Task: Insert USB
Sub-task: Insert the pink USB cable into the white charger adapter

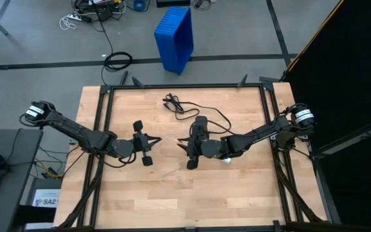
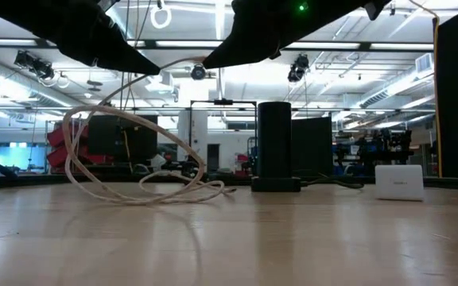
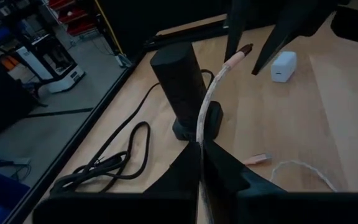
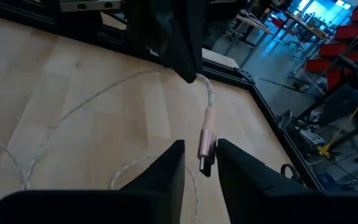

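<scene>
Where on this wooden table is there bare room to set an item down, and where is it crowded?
The light wooden table lies bare along its near edge, below both grippers, and in its far left corner. The middle is crowded: left gripper, right gripper, pale cable. The black cylindrical tower and its black cord fill the far centre.

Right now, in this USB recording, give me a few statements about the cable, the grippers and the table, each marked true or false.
1. The left gripper is shut on the white cable. True.
2. The cable's USB plug is already in a port. False: it hangs in the air between the right gripper fingers.
3. The black tower stands upright on the table. True.
4. The white charger block is held by an arm. False: it rests on the table.
</scene>
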{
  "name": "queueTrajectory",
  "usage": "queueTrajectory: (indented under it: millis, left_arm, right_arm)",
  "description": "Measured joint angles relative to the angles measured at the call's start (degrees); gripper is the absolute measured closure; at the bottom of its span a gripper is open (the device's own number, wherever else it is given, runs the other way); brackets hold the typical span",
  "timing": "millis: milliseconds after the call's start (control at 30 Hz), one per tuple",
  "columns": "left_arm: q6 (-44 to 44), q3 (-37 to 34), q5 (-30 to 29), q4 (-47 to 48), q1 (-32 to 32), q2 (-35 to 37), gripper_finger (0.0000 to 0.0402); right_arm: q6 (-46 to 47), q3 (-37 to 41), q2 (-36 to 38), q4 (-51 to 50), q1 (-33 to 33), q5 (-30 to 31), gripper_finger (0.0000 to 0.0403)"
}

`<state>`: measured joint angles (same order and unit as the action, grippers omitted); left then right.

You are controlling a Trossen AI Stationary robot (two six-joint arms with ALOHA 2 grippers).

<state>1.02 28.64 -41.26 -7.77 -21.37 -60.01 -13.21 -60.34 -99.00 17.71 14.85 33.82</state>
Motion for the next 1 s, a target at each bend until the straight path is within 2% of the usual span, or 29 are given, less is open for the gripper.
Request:
queueTrajectory:
  millis: [233,567,833,933,1000]
  left_arm:
    - [-0.16,0.0,0.01,0.02,0.0,0.0,0.0402]
    - [-0.2,0.04,-0.07,-0.03,0.0,0.11,0.0394]
    - [2.0,0.07,-3.97,-3.79,-2.38,3.47,0.0333]
    - [3.61,0.07,-1.93,-7.74,-4.36,3.88,0.0301]
    - [4.36,0.1,2.09,-10.57,-4.85,3.01,0.0282]
  right_arm:
    - [-0.12,0.0,0.0,0.11,0.0,0.24,0.0395]
    - [-0.15,0.0,0.02,0.11,-0.02,2.8,0.0402]
    - [2.82,0.0,0.02,-0.49,-1.05,5.01,0.0402]
    - [4.67,0.0,0.02,-1.0,-2.02,5.0,0.0403]
    - [5.89,0.0,0.02,-1.04,-2.69,4.36,0.0403]
